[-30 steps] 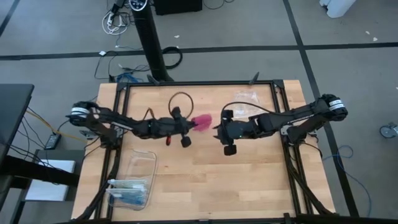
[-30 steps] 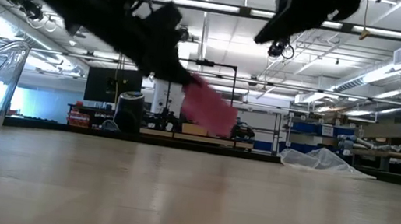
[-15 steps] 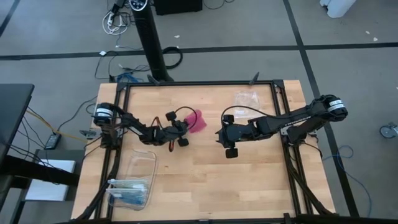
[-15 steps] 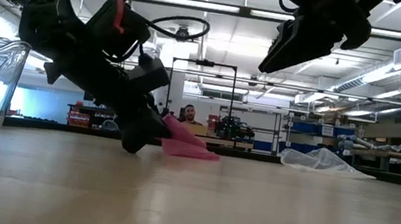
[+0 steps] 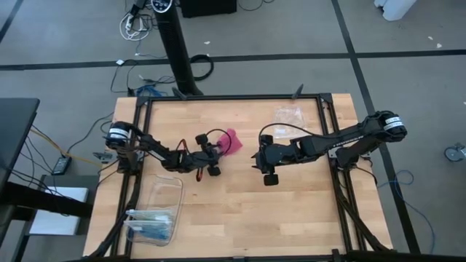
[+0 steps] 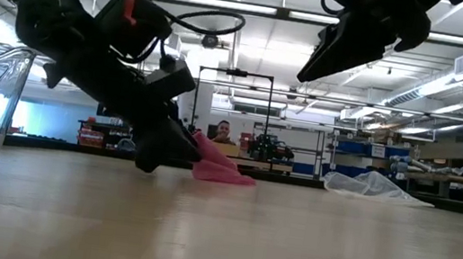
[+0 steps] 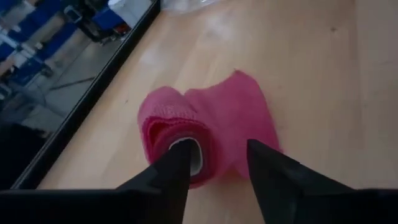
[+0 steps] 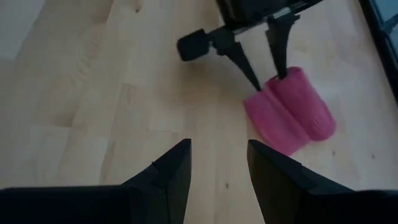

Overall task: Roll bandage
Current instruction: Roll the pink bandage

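One moment ago my left gripper [image 7: 214, 163] squeezed the bandage [image 7: 208, 134]; now its jaws are open, so the roll rests free.

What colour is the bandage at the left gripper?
Magenta-pink all over, no pattern; the bandage shows best in the left wrist view.
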